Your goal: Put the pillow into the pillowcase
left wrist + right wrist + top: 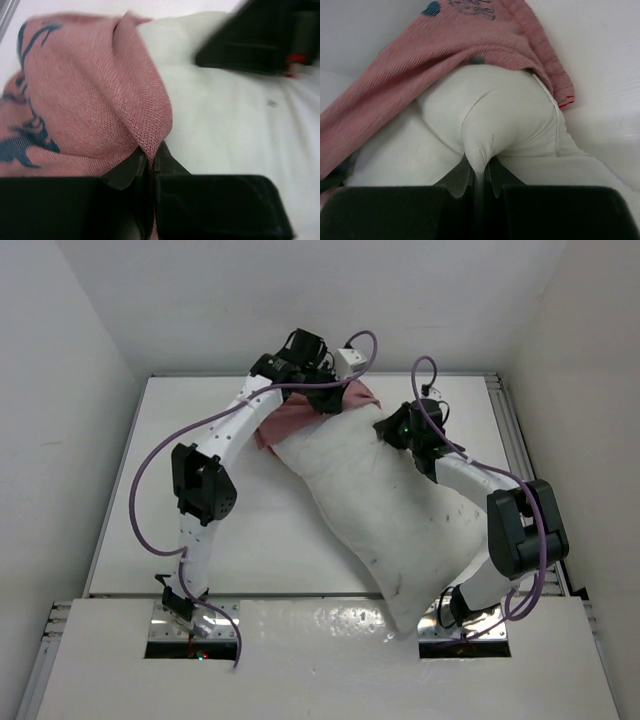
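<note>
We see the pillow point(390, 510) lying diagonally from upper centre to lower right of the top view, almost all of it bare. The pillowcase point(300, 418) is bunched at its upper end, seemingly capping only one corner, so most of the stuffing-in is left. The left gripper point(150, 162) pinches the pillowcase edge. The right gripper point(479, 167) pinches a pillow fold, with the pillowcase draped just above it in frame.

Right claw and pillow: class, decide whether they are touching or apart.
Touching. The right wrist view shows the right claw shut on a pinched fold of the pillow.
</note>
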Robot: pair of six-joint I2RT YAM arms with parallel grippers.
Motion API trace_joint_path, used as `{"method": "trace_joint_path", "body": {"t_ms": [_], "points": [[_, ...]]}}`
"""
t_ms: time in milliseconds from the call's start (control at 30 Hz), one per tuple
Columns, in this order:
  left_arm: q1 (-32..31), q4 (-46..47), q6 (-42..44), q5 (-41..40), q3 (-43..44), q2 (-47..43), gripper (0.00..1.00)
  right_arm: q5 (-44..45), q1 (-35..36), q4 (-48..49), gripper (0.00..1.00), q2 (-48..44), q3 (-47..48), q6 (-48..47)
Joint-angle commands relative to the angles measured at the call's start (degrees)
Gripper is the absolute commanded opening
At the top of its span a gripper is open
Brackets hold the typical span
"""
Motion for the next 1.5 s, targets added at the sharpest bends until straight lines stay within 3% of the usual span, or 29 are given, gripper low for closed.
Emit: {"method": "trace_joint_path", "body": {"t_ms": [0,133,200,300,333,367,400,433,467,500,533,700,800,867,900,967,1000,1033,1067,1100,1200,1233,1300,1333,1467], "points": [[-2.87,-7.0,10.72,18.42,8.18,-2.25,0.0,7.9,0.4,6.71,0.0,-0.42,1.26,7.03],[-1.46,-17.71,21.63,29.01,8.19,-3.57,0.0,13.43,-0.65,4.34,0.0,-1.82,1.35,9.14],[-1.46,-21.07,27.88,26.91,4.53,-3.57,0.0,15.73,-1.35,2.41,0.0,-2.18,1.26,9.58],[-1.2,-17.95,26.25,18.23,-5.38,-3.92,0.0,14.43,-2.15,-0.48,0.0,0.97,5.1,2.93],[-0.41,-11.31,23.7,15.5,-8.13,-4.18,0.09,11.55,-2.06,-2.5,0.03,2.29,7.31,-3.88],[-0.06,-8.37,19.94,10.78,-10.07,-4.27,0.2,9.61,-2.06,-8.62,0.31,3.78,12.29,-7.0],[0.47,-4.69,18.33,8.9,-12.35,-4.45,0.43,5.59,-1.97,-11.63,0.5,5.8,14.51,-12.95],[0.56,-3.78,16.92,7.15,-12.38,-4.53,0.43,5.55,-1.88,-14.1,0.67,6.43,16.36,-13.01],[0.82,-3.42,14.56,5.56,-11.85,-4.71,0.64,3.81,-1.8,-16.65,0.79,6.52,18.03,-17.44],[1.0,-3.42,13.67,5.37,-10.89,-4.71,0.73,3.61,-1.62,-18.68,0.99,5.3,18.05,-19.4],[1.52,-4.03,12.87,5.2,-8.36,-5.06,0.99,3.52,-1.53,-18.87,0.99,4.16,17.7,-22.99],[3.54,-0.98,6.11,-0.15,-6.92,-11.89,1.0,3.52,0.48,-16.32,0.99,-3.75,14.97,-31.8],[4.86,2.8,3.29,-5.52,-15.07,-20.49,1.0,2.31,2.5,-18.68,0.97,-6.83,15.58,-38.74],[7.14,4.93,1.71,-8.85,-20.26,-23.77,1.0,1.33,4.96,-23.58,0.17,-7.01,17.68,-42.44],[8.02,4.58,0.92,-9.56,-21.24,-25.61,1.0,3.76,6.02,-25.1,0.0,-7.01,18.31,-42.62],[12.31,4.92,-1.89,-12.9,-26.23,-28.6,0.96,5.8,9.88,-27.82,0.0,-6.49,19.36,-44.64],[13.56,6.58,-2.33,-13.61,-28.79,-29.66,0.58,9.9,13.38,-28.19,0.04,-6.31,19.28,-45.69],[14.7,7.56,-3.21,-14.66,-31.34,-30.89,0.01,11.94,15.5,-28.36,0.21,-6.14,19.19,-47.96],[16.02,8.44,-4.26,-15.97,-33.97,-31.86,0.0,13.88,17.52,-28.54,0.75,-5.26,19.02,-48.94],[18.38,9.92,-4.19,-15.55,-39.04,-33.7,0.0,16.33,19.63,-28.54,0.96,-4.65,19.02,-49.56],[21.81,12.04,-4.27,-13.97,-46.36,-33.63,0.01,23.98,29.02,-28.81,0.99,-0.79,19.63,-54.12],[22.35,12.57,-4.97,-13.18,-47.61,-33.02,0.35,26.0,30.36,-28.8,0.99,0.45,19.72,-55.62],[24.02,14.14,-5.76,-8.97,-49.28,-29.96,0.68,30.32,33.34,-28.72,0.99,4.21,20.51,-56.6],[24.46,15.03,-6.55,-6.96,-50.33,-28.98,0.75,31.11,33.97,-27.76,0.99,5.37,20.68,-57.73],[25.26,20.21,-8.31,-2.29,-50.96,-23.45,0.79,32.87,35.3,-26.61,0.99,12.48,23.84,-58.62]]}}
